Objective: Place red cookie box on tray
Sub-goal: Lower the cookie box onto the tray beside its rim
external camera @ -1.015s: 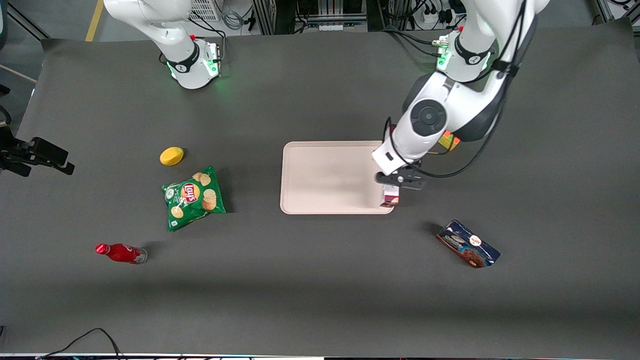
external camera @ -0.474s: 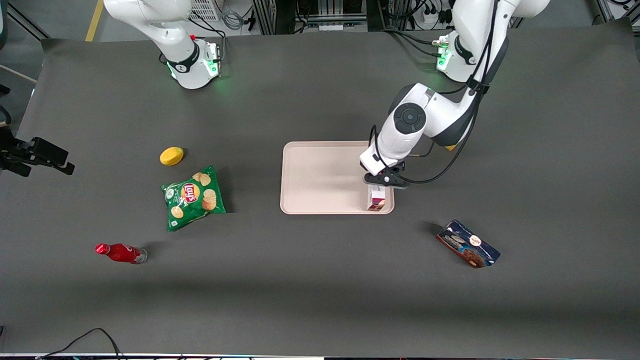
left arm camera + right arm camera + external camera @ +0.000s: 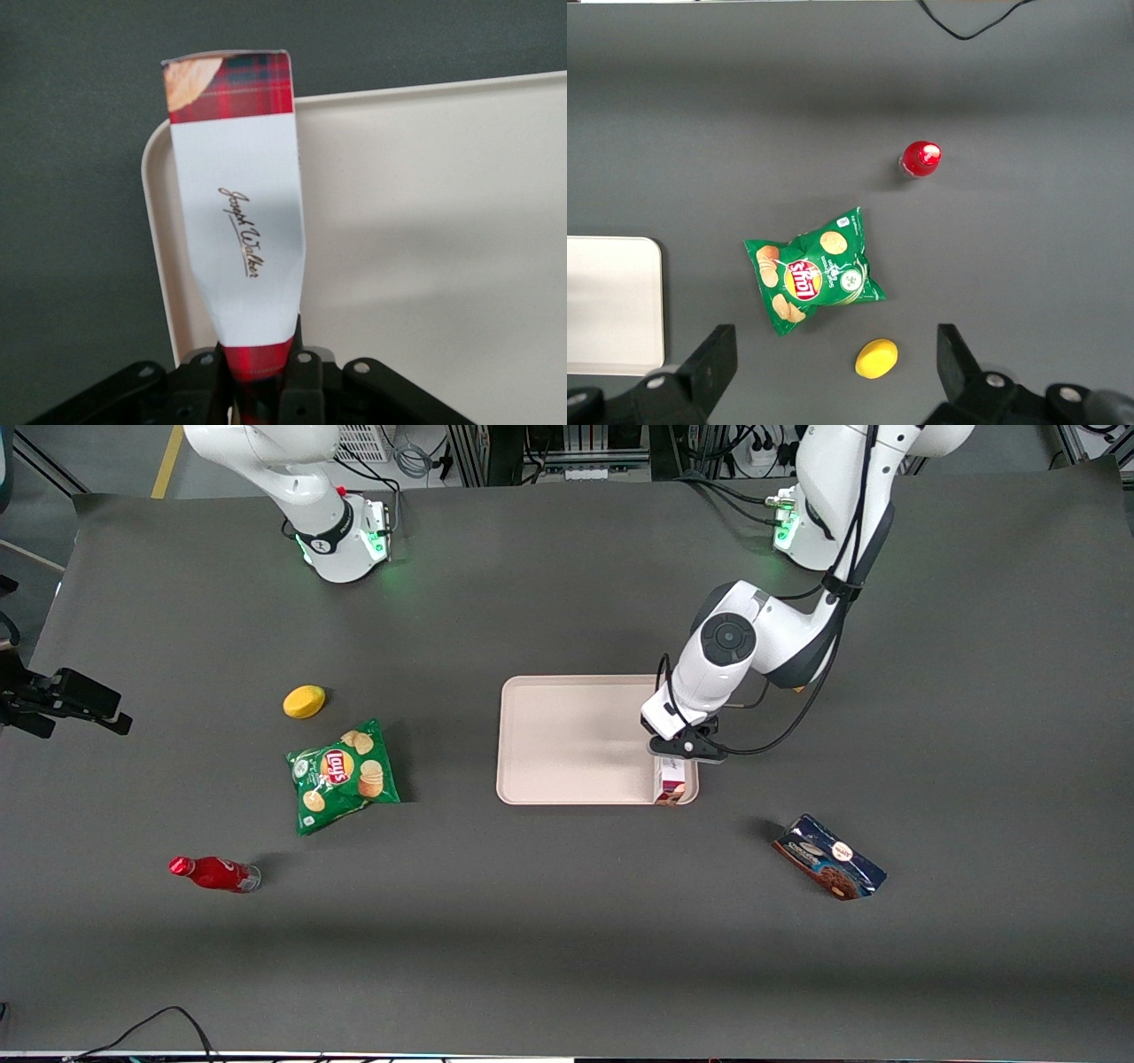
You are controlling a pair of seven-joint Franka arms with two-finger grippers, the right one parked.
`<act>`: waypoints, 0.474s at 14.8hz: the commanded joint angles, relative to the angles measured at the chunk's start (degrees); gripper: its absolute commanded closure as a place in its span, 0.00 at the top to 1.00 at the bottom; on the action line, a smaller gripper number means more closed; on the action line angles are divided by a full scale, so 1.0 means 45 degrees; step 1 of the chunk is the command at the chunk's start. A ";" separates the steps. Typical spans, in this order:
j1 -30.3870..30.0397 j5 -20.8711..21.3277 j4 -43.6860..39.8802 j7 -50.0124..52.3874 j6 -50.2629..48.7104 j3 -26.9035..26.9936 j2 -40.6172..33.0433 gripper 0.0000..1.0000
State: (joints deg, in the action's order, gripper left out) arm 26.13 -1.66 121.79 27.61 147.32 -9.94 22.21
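Observation:
The red cookie box [image 3: 671, 785] hangs upright from my left gripper [image 3: 680, 751], its lower end over the tray corner nearest the front camera at the working arm's end. In the left wrist view the box [image 3: 239, 212] shows a white face with a signature and red plaid ends, clamped between the black fingers [image 3: 301, 376]; my gripper [image 3: 260, 381] is shut on it. The pale pink-beige tray [image 3: 576, 735] lies flat mid-table and also shows in the left wrist view [image 3: 425, 230]. I cannot tell whether the box touches the tray.
A blue cookie package [image 3: 828, 857] lies nearer the front camera toward the working arm's end. A green chips bag [image 3: 341, 775], a yellow lemon [image 3: 304, 701] and a red bottle [image 3: 213, 873] lie toward the parked arm's end.
My gripper has carried the box from the tray's edge inward over its corner and lower toward the tray. Between half a second ago and now it barely shifted.

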 commanded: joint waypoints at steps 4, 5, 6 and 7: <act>0.0464 0.0272 0.0044 0.0427 0.0134 0.0684 0.0045 0.46; 0.0464 0.0272 0.0044 0.0427 0.0095 0.0724 0.0045 0.57; 0.0464 0.0272 0.0044 0.0427 0.0095 0.0724 0.0045 0.73; 0.0464 0.0272 0.0025 0.0427 0.0075 0.0744 0.0045 0.91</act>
State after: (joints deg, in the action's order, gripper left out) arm 27.07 -1.58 121.79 27.78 147.43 -7.74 22.63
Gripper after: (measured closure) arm 0.564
